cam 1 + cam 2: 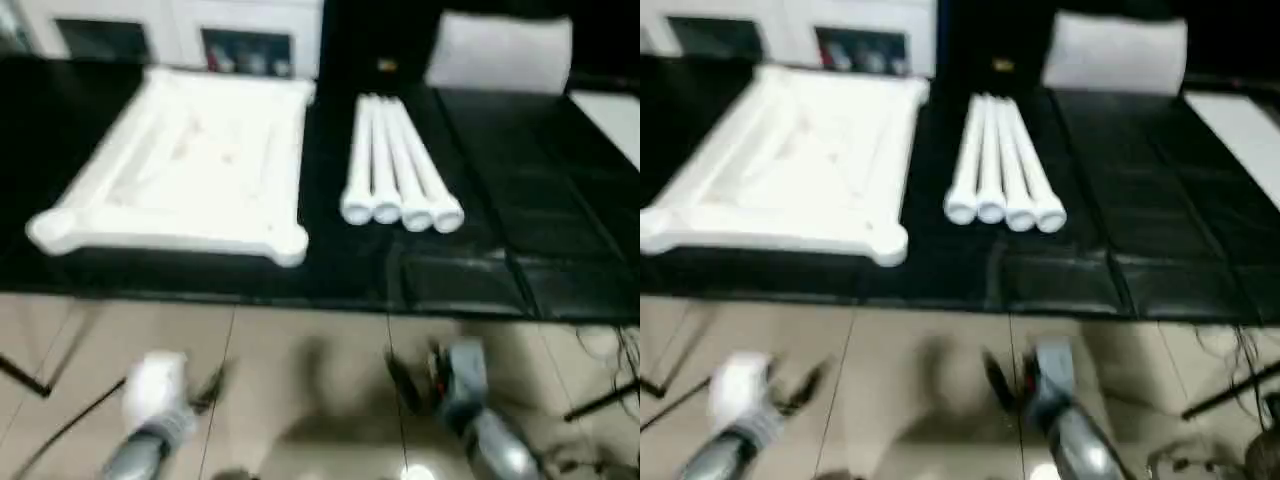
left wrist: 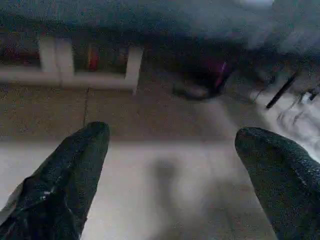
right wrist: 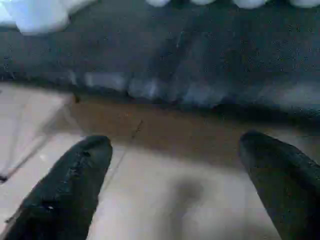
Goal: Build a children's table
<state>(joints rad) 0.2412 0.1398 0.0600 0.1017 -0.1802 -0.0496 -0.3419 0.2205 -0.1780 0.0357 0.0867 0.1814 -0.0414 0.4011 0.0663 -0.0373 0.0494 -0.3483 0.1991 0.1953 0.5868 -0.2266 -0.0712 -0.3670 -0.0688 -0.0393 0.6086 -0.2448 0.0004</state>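
The white tabletop (image 1: 190,165) lies underside up on the black mat (image 1: 470,260), at the left. Several long white legs (image 1: 398,165) lie side by side to its right, round ends toward me. Both arms hang low over the tiled floor, short of the mat's front edge. My left gripper (image 2: 172,150) is open with nothing between its black fingers (image 2: 70,170). My right gripper (image 3: 175,160) is open too, its fingers (image 3: 75,180) empty, facing the mat's edge with the legs' ends (image 3: 250,2) beyond.
A white cushion-like block (image 1: 500,50) stands at the back right, and a flat white sheet (image 1: 612,115) lies at the right edge. White shelving (image 1: 180,30) runs behind the mat. Thin black stand legs and cables (image 1: 600,400) lie on the tiled floor (image 1: 300,380).
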